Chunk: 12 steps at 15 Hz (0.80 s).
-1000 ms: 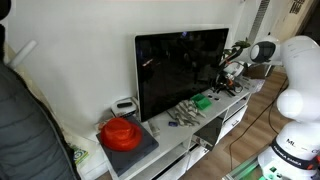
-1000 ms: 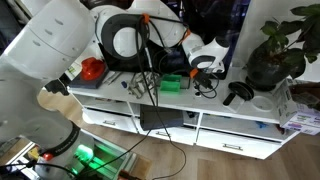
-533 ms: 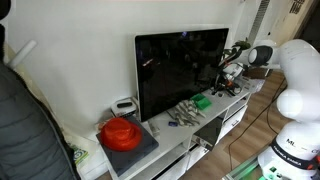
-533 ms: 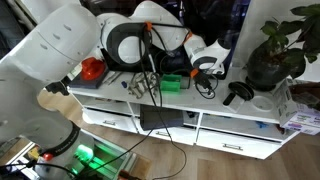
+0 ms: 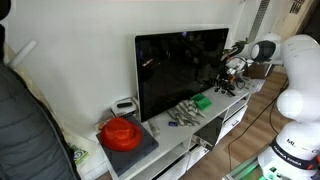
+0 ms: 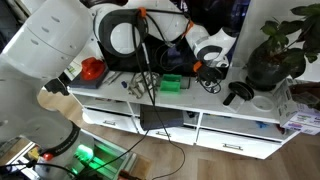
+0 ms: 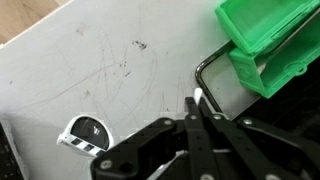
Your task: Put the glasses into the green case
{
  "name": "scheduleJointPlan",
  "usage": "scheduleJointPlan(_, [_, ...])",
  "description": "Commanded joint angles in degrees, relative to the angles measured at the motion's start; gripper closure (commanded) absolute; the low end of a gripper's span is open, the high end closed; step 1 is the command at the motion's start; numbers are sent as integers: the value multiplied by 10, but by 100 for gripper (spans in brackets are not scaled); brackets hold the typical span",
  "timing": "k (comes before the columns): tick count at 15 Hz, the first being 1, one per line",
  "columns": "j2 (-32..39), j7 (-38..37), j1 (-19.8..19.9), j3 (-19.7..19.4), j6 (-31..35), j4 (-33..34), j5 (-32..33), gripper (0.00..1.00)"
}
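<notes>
Wrist view shows green case (image 7: 268,42) open.

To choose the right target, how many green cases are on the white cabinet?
1. The green case lies on the white cabinet in front of the TV; the arm may hide others.

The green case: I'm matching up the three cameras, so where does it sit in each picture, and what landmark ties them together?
In an exterior view: the green case is right of centre, below the TV's lower right corner.
In an exterior view: it is near the middle of the picture, slightly above centre.
Wrist view: it fills the upper right corner.
Shared landmark: the white cabinet top it rests on.
</notes>
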State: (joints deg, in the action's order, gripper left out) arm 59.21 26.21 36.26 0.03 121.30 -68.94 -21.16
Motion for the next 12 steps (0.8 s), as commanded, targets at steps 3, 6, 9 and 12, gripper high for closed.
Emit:
scheduleJointPlan(3, [-127, 90, -6, -11, -69, -153, 70, 99])
scheduleJointPlan(6, [-189, 169, -6, -1, -69, -234, 91, 99])
scheduleJointPlan(9, [-254, 257, -16, 1, -62, -313, 86, 99])
scheduleJointPlan(12, [-318, 339, -37, 0, -60, -394, 78, 99])
